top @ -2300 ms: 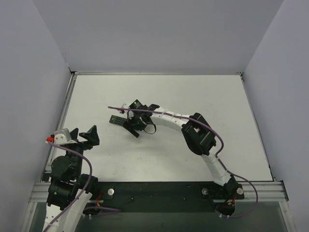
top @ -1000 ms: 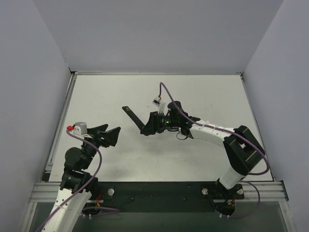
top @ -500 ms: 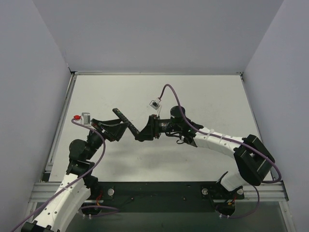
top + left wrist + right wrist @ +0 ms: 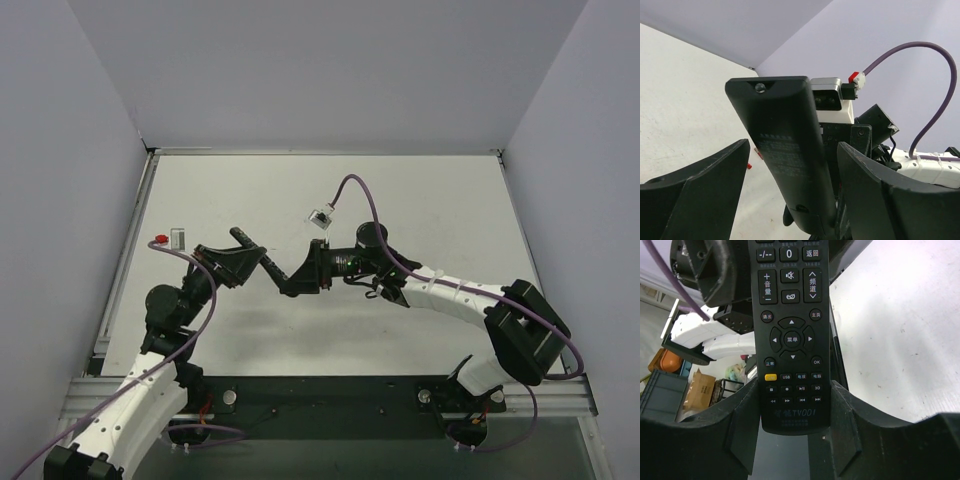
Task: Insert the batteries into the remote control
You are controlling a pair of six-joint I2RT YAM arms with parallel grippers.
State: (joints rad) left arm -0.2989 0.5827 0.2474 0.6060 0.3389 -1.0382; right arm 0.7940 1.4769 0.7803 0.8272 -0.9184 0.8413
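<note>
Top external view shows the left hand on the left side, up in the air above the white surface. It sits around one end of the remote control. The left wrist view shows the plain black back of the remote control standing between this hand's two fingers. There is a gap on each side, so the left hand is wide and is not pinching it.

In the middle, the remote control slants in the air between the two hands and does not touch the surface.

On the right, the right hand holds the other end. The right wrist view shows the button side, with both fingers pressed against the edges of the remote's bottom end.
</note>
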